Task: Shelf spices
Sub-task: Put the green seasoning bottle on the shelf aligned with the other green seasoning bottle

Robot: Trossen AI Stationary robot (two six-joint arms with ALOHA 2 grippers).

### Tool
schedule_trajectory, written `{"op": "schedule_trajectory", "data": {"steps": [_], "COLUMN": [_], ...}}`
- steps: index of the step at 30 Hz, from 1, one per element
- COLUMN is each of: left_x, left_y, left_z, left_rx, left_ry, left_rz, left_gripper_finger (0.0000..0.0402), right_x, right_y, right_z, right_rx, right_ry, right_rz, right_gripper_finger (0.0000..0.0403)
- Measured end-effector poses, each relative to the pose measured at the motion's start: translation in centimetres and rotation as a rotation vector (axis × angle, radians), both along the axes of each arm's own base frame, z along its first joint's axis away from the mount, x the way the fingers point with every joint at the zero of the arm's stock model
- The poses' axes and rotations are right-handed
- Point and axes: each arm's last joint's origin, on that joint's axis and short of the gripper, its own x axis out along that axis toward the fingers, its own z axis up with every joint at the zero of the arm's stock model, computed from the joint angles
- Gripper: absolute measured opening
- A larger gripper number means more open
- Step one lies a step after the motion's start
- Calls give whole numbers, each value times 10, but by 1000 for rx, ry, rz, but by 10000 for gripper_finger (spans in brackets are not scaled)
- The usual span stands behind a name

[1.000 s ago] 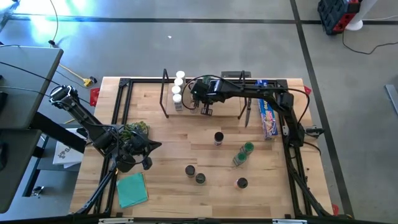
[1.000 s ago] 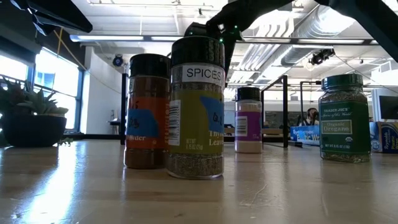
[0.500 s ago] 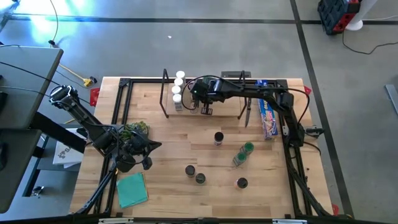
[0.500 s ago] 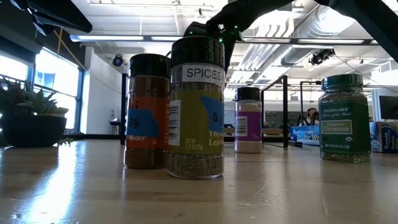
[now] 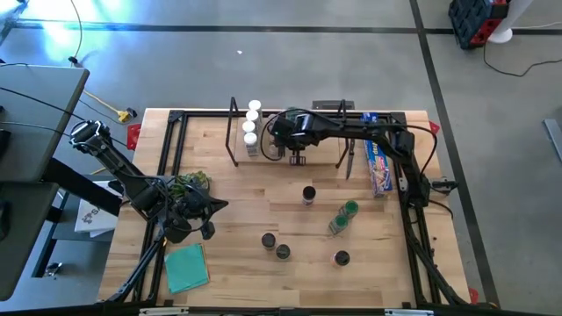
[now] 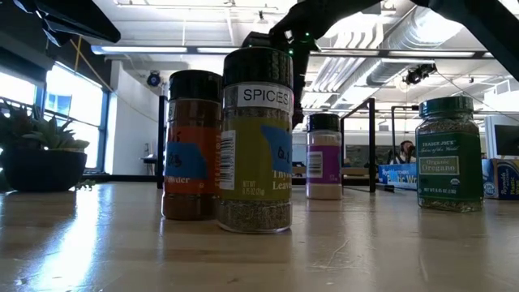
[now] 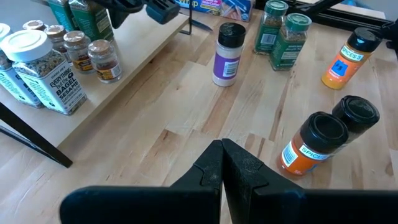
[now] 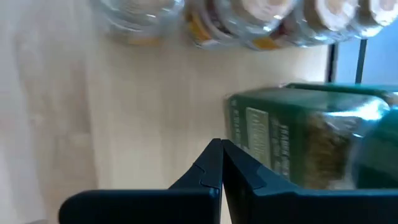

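Right pincer (image 5: pixel 297 160) at shelf (image 5: pixel 325 154) edge.

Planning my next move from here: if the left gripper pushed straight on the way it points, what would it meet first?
The shut left gripper points across bare wood toward the purple-labelled jar. That jar looks first in line, though depth is hard to judge; the orange-labelled jar stands off to the side.

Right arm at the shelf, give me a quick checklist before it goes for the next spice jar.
1. Right gripper empty, jaws shut: ok.
2. Green-lidded jar set on the shelf: ok.
3. Whether that jar stands upright: cannot tell.
4. Loose jars waiting on the table, such as the purple-label jar: ok.
5. Left gripper shut, parked by the teal cloth, out of the way: ok.
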Motion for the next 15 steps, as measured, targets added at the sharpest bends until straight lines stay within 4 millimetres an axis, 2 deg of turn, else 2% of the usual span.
{"op": "schedule_trajectory", "data": {"steps": [7, 15], "left_x": [0, 0], "left_y": [0, 0], "left_z": [0, 0], "left_rx": [0, 0], "left_ry": [0, 0], "left_rz": [0, 0], "left_gripper_finger": [0, 0], "right_x": [-1, -1], "right_y": [-13, -16], "right_z": [1, 2], "right_rx": [-13, -16], "right_ry": [-42, -51], "right_rz": [-33, -40], "right_gripper_finger": [0, 0]}}
